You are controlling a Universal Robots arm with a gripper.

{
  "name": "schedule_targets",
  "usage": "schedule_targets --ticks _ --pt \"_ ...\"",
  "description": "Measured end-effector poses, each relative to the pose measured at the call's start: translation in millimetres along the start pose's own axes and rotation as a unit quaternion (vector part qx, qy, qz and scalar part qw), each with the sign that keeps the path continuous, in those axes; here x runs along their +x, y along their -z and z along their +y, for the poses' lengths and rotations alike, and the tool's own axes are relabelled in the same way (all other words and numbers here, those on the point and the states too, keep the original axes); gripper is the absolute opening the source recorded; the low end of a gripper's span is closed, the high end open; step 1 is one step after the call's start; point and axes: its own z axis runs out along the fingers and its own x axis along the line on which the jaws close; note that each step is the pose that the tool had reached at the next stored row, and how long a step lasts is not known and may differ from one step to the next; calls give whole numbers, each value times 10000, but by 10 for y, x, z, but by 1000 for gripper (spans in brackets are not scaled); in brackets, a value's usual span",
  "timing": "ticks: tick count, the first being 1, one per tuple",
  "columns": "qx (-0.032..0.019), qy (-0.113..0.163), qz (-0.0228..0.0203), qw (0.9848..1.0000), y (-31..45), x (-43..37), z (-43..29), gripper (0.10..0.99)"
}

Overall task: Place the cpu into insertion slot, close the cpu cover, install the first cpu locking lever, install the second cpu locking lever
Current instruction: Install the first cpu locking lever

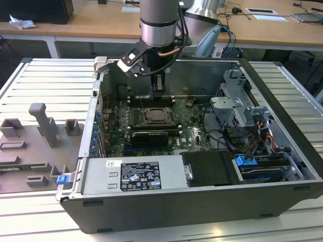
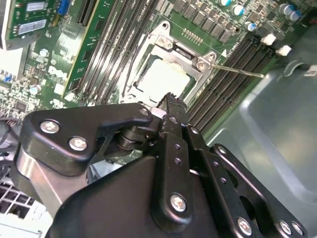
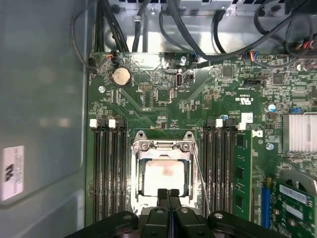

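While the cpu lies socketed, desks stand beyond the table.

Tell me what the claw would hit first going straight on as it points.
Likely the cpu near its edge, or the cpu cover framing it. The shut claw hangs directly over them, though the gap is hard to judge.

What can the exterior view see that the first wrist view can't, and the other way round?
Extra in the exterior view: the silver robot arm, the computer case's outer wall, the labelled power supply and the slatted grey table. Extra in the first wrist view: a white sticker on the inner wall and the thin lever wire. Both share the cpu inside its cpu cover, the green motherboard and the black pincer.
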Motion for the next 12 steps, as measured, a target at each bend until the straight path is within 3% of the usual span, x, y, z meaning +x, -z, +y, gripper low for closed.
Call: schedule_targets --ticks 2,5,12 --pt "0 0 0 10000 65 1 3 106" --pt "0 0 0 10000 242 4 11 106" --pt "0 1 -1 10000 406 7 18 106"
